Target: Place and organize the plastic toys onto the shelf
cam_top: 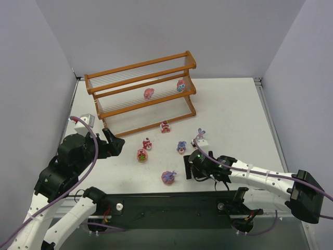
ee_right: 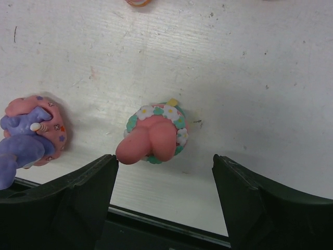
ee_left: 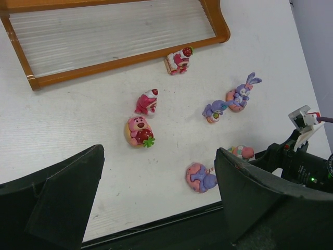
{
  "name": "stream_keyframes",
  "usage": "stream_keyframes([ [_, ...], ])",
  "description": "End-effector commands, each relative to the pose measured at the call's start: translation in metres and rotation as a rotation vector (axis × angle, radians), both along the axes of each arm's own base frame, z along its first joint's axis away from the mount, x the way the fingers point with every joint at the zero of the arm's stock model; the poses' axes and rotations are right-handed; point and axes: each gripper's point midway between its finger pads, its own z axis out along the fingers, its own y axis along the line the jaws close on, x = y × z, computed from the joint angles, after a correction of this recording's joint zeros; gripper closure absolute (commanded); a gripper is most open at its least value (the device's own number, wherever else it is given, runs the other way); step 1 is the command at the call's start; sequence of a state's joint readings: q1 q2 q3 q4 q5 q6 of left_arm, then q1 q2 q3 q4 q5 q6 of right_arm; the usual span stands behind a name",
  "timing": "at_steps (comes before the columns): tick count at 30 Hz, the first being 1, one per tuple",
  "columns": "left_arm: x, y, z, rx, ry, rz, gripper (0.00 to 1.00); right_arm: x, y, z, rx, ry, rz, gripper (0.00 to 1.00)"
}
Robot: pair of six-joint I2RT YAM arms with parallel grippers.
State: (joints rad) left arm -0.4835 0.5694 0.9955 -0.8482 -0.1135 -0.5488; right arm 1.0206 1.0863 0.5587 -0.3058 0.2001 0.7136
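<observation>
The wooden shelf [cam_top: 140,91] stands at the back, with a pink toy [cam_top: 149,93] and a blue-and-red toy [cam_top: 180,85] on its middle tier. Several toys lie on the table before it, among them a red one [cam_top: 165,126] and a purple one on a pink base [cam_top: 168,177]. My right gripper [ee_right: 165,166] is open, low over the table, just short of a pink figurine on a flowered base [ee_right: 155,136]; the toy lies ahead of the jaws, untouched. My left gripper [ee_left: 160,156] is open and empty, held above the table left of the toys.
The shelf's bottom frame [ee_left: 125,60] is near the red strawberry toy [ee_left: 178,60]. A strawberry bear [ee_left: 138,131], two purple bunny toys [ee_left: 242,95] and the right arm [ee_left: 302,161] show in the left wrist view. The black front rail [cam_top: 171,200] runs along the near edge.
</observation>
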Motion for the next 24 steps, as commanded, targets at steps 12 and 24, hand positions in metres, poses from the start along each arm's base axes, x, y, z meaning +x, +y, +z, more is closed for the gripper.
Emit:
stream_keyframes([
  [12, -0.004, 0.000, 0.037, -0.032, -0.102, -0.023, 0.03, 0.032, 0.015, -0.011, -0.049, -0.135, 0.043, 0.32],
  [24, -0.010, 0.005, 0.041, -0.019, -0.113, -0.021, 0.03, 0.038, 0.027, 0.012, -0.013, -0.136, 0.019, 0.94],
])
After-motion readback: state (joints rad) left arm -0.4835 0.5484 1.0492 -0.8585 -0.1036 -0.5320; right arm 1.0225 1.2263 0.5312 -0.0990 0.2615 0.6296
